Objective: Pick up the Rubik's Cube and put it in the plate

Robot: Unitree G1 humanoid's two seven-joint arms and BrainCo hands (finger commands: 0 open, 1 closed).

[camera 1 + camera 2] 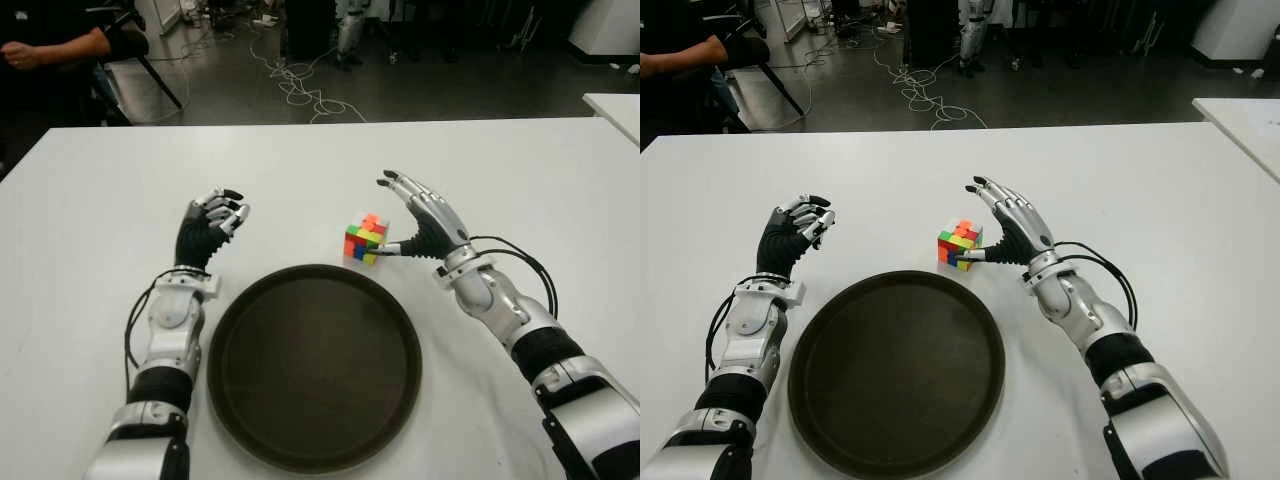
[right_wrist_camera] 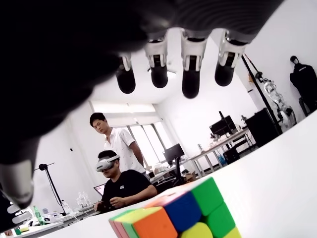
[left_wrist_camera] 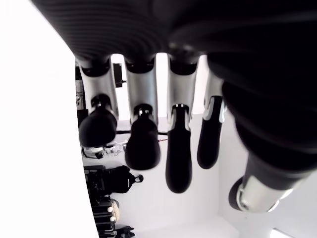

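Fingers spread and empty, my right hand (image 1: 425,222) sits just beside the multicoloured plastic Rubik's Cube (image 1: 365,239), at the round dark brown plate's (image 1: 230,340) one o'clock. I should wrap opposite faces squarely before lifting. My left hand (image 1: 208,230), loosely curled, holds nothing.

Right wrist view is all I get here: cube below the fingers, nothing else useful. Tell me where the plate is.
Observer: The dark round plate lies on the white table nearer the robot than the Rubik's Cube, which sits just past its far rim.
Operator: Report whether the plate holds anything.
Observer: It holds nothing.
Operator: Give me the right hand's contact.
Observer: The right hand is open beside the cube on its right, with the thumb tip at the cube's near side; the fingers arch above the table and have not closed.
Operator: Now the left hand.
Observer: The left hand shows left of the plate's far rim, holding nothing.
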